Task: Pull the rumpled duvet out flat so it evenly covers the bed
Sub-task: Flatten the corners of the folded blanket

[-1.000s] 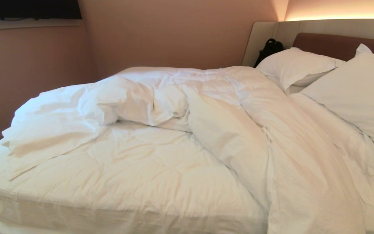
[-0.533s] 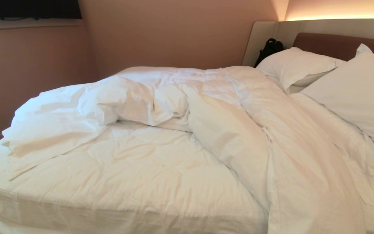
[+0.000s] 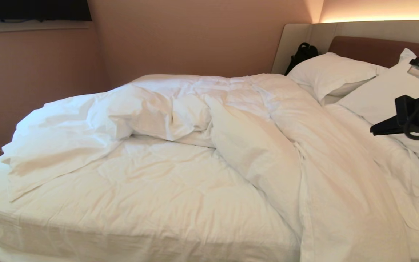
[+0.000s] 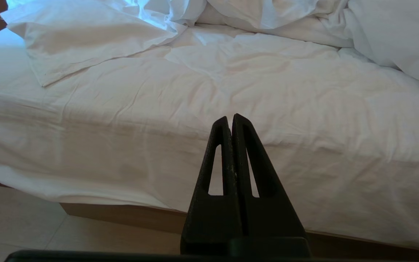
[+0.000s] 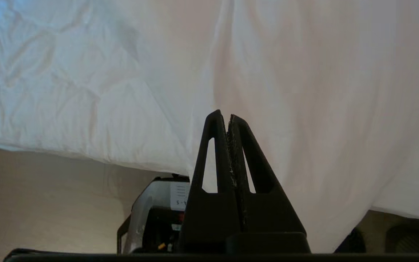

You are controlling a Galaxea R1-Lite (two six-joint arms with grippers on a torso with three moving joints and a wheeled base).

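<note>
The white duvet (image 3: 231, 120) lies rumpled on the bed (image 3: 369, 49), bunched in a ridge across the middle, with one fold running down to the near right edge. My right gripper (image 3: 373, 131) hangs above the near pillow at the right edge of the head view, pointing left. It is shut with nothing in it. In the right wrist view this gripper (image 5: 227, 115) faces duvet cloth (image 5: 304, 91) draped over the bed's side. My left gripper (image 4: 230, 118) is shut and empty, held low before the bed's near side, short of the duvet (image 4: 231, 83).
Two white pillows (image 3: 331, 72) (image 3: 395, 105) lean at the headboard, and a black bag (image 3: 301, 54) sits in the corner behind them. A pink wall (image 3: 42, 72) runs close along the bed's far left side. The brown plinth (image 4: 122, 214) and pale floor (image 4: 20, 222) lie below.
My right arm has come into the head view from the right edge, now reaching leftward over the near pillow. The duvet and pillows have not moved.
</note>
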